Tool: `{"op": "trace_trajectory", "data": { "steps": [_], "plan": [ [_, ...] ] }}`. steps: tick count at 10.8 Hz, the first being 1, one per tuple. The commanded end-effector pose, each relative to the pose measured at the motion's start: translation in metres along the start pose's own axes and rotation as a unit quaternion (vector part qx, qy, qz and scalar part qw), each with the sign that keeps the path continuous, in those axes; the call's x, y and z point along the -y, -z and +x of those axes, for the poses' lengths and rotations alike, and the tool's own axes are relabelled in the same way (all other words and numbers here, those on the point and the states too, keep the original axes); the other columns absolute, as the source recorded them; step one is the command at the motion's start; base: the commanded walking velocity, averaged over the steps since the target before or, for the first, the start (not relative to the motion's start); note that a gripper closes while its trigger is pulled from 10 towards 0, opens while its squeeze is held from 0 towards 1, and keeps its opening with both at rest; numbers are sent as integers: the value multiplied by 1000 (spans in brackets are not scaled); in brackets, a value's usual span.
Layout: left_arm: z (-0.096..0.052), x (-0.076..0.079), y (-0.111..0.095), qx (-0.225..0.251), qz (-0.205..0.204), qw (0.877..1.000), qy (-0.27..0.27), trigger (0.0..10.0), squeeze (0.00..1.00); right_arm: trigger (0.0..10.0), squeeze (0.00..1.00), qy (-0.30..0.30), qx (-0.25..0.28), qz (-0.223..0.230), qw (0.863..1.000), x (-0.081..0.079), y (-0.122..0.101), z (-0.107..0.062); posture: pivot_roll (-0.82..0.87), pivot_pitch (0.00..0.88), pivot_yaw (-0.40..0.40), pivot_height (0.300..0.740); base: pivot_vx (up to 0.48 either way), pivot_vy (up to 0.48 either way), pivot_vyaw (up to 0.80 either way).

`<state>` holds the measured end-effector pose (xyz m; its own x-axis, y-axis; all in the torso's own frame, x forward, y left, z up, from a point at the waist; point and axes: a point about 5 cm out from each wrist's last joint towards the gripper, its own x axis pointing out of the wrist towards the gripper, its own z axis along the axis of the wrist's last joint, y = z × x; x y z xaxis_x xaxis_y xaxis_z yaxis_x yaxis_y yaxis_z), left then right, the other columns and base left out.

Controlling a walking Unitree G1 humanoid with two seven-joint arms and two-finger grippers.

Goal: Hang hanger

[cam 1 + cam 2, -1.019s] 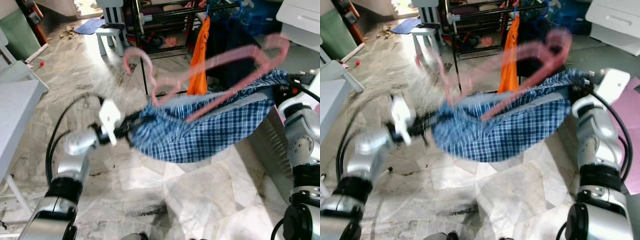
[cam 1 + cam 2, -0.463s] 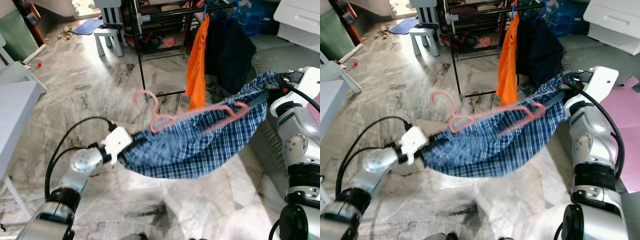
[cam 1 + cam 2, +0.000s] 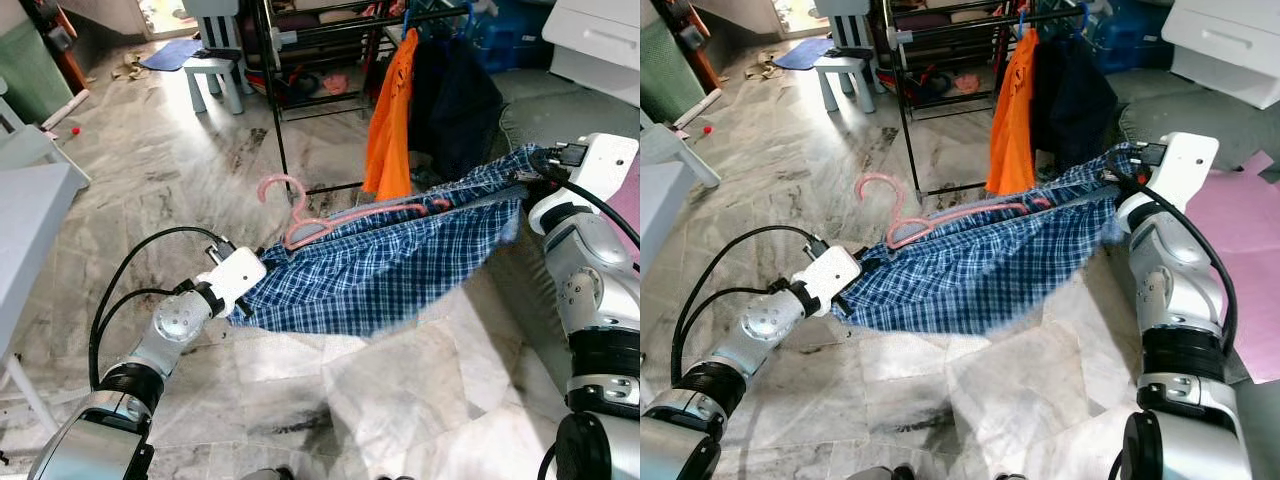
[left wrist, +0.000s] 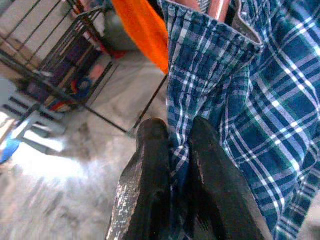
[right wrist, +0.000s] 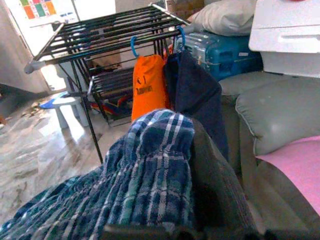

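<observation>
The left hand [image 4: 172,150] pinches one end of a blue plaid garment [image 3: 380,275], its two black fingers [image 4: 150,170] closed with a fold of the cloth between them. The right hand [image 3: 535,168] takes the opposite end, where the fabric bunches over it; whether its fingers are closed there cannot be told from the pictures. Between the two hands the garment hangs stretched above the marble floor [image 3: 180,170], sagging in the middle.

One pink hanger [image 3: 330,215] lies along the garment's upper edge, its long axis running from hand to hand and rising toward the robot's right. Its hook [image 3: 283,190] stands upright at the end nearer the left hand, curling toward the robot's left.

Beyond the garment stands one black drying rack [image 3: 300,60], with two items hanging from its rail: an orange garment [image 3: 390,120] and a dark navy garment [image 3: 455,100] just beside it, each on a blue hook [image 5: 133,46]. Dark printing on the orange garment is too small to read. A blue suitcase [image 5: 225,50] sits behind the rack, a small light stool [image 3: 222,70] to its left.
</observation>
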<state>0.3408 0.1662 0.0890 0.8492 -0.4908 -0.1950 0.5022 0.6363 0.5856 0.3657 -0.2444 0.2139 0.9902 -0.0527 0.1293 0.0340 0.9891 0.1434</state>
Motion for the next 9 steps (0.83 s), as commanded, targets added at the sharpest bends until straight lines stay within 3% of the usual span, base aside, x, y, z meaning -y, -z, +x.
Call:
{"op": "trace_trajectory", "data": {
  "steps": [1,5,9],
  "plan": [
    [-7,-8,15,-47,3,998,-31,0,0,0,0,2,23,-8,1000,-5,-12,3,-94,72,46,740,0,0,0],
    [15,21,0,-34,-109,991,-69,0,0,0,0,-109,-35,-7,993,-70,26,-7,-89,67,39,740,0,0,0],
    [15,21,0,-34,-109,991,-69,0,0,0,0,-109,-35,-7,993,-70,26,-7,-89,67,39,740,0,0,0]
  ]
}}
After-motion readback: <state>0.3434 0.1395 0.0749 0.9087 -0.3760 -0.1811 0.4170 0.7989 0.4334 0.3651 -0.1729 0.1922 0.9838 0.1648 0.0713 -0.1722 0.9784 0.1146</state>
